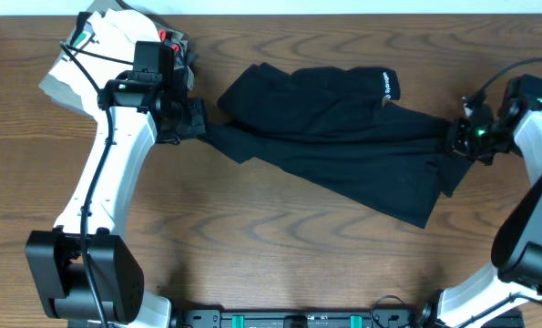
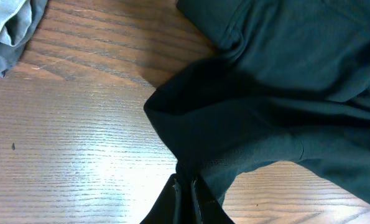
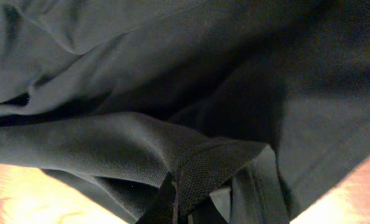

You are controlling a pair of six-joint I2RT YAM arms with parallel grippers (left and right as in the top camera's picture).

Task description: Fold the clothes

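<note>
The black garment (image 1: 334,128) lies stretched across the middle of the table, with a small white logo (image 1: 388,84) near its top right. My left gripper (image 1: 195,118) is shut on the garment's left end. In the left wrist view the fingers (image 2: 186,186) pinch a corner of the black cloth (image 2: 284,93). My right gripper (image 1: 459,137) is shut on the garment's right end. In the right wrist view the fingers (image 3: 175,193) grip a fold of the black fabric (image 3: 172,74), which fills nearly the whole view.
A stack of folded garments (image 1: 107,41), white, grey and red, sits at the table's back left corner behind my left arm. Its grey edge shows in the left wrist view (image 2: 10,28). Bare wood table (image 1: 280,246) lies in front of the garment.
</note>
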